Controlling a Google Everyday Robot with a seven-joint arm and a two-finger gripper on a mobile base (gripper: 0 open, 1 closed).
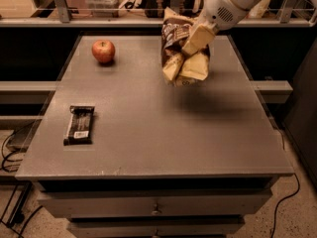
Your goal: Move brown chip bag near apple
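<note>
Nearest me, at lower left of frame, a black bar wrapper (pixel 79 124) lies flat on the grey worktop (pixel 148 138). At upper centre my hand (pixel 184 63) is clamped on the brown chip bag (pixel 173 33), holding it clear of the worktop above its shadow (pixel 210 102). Farther back, at upper left, the apple (pixel 103 51) sits well apart from the bag.

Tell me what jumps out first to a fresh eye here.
The brown chip bag, held clear of the table at right rear, clamped in the pincer reaching in from the upper right. Next, the red apple at left rear and a black bar wrapper near the left edge.
</note>
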